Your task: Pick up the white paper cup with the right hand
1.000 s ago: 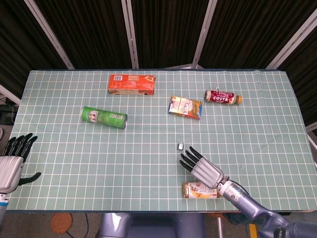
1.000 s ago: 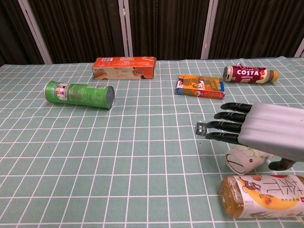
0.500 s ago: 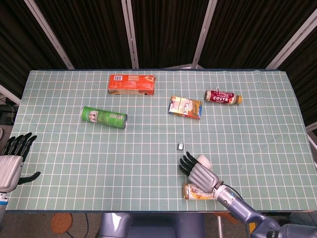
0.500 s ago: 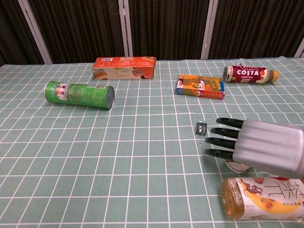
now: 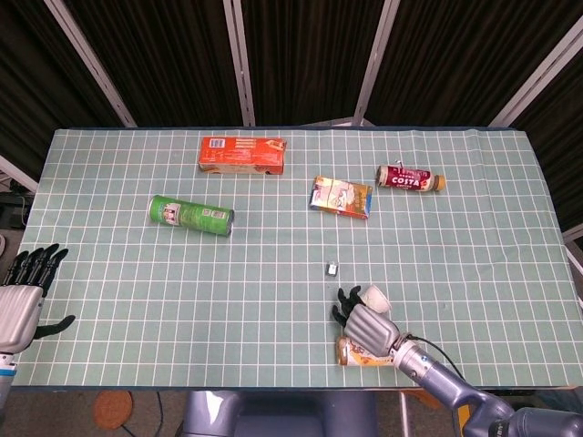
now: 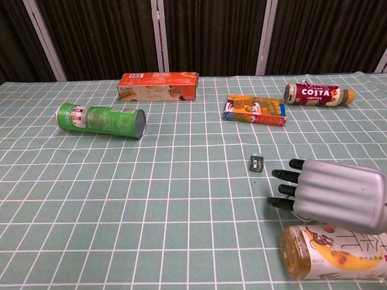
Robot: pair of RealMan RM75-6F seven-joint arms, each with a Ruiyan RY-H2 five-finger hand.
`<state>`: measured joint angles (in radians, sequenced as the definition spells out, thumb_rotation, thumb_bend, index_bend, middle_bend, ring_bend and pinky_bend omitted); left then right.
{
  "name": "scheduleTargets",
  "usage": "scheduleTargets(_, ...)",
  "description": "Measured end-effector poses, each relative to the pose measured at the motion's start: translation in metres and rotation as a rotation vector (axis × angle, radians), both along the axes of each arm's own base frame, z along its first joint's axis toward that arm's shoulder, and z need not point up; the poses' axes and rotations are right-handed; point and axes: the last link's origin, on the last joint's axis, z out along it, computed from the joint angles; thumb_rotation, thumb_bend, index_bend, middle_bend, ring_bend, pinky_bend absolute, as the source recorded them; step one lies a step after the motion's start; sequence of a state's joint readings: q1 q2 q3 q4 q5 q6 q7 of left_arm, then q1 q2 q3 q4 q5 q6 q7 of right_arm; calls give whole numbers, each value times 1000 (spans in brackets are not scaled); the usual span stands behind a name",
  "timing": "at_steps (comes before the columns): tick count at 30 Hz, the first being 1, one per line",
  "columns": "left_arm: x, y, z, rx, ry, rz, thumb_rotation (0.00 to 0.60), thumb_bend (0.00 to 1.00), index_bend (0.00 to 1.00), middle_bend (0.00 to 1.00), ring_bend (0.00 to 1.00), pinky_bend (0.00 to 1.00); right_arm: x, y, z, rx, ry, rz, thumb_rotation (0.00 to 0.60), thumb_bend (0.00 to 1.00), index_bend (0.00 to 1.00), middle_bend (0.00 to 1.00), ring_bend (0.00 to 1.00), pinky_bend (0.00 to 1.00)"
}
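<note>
The white paper cup (image 5: 374, 295) lies on its side near the table's front edge. Much of it shows, beside the far edge of my right hand (image 5: 365, 320). That hand lies palm down low over the cup with its fingers apart and bent down a little. In the chest view the right hand (image 6: 329, 193) hides the cup almost completely. Whether the fingers touch the cup is not visible. My left hand (image 5: 23, 291) hangs at the table's left edge, fingers spread and holding nothing.
A tea bottle (image 6: 332, 251) lies just in front of the right hand. A small dark clip (image 6: 256, 163) sits just beyond the fingertips. Further back lie a green can (image 5: 191, 215), a red box (image 5: 242, 155), an orange packet (image 5: 342, 198) and a Costa bottle (image 5: 410, 177).
My right hand has drawn back toward the front edge and sunk lower over the cup, its fingers bending down. More of the cup now shows. The left hand has not moved.
</note>
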<state>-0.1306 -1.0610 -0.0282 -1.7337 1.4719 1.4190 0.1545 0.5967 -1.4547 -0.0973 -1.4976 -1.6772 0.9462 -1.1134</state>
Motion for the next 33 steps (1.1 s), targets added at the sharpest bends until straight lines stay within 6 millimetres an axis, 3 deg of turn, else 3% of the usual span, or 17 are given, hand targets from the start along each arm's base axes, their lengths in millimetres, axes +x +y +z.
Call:
scheduleTargets(9, 0, 1, 1, 2, -2, 4, 600, 0, 0, 0, 0, 0, 1, -9, 3, 2, -93, -3, 600, 288, 205, 374, 194, 383)
scheduleTargets(15, 0, 1, 0, -2, -5, 4, 600, 0, 0, 0, 0, 0, 15, -22, 12, 14, -277, -111, 600, 288, 205, 374, 195, 385)
scheduleTargets(25, -1, 2, 2, -8, -20, 14, 600, 0, 0, 0, 0, 0, 36, -74, 27, 58, -838, -559, 600, 289, 206, 374, 193, 371)
scheduleTargets(33, -5, 7, 2, -9, -22, 31, 600, 0, 0, 0, 0, 0, 52, -110, 13, 85, -1212, -876, 600, 289, 205, 374, 190, 319)
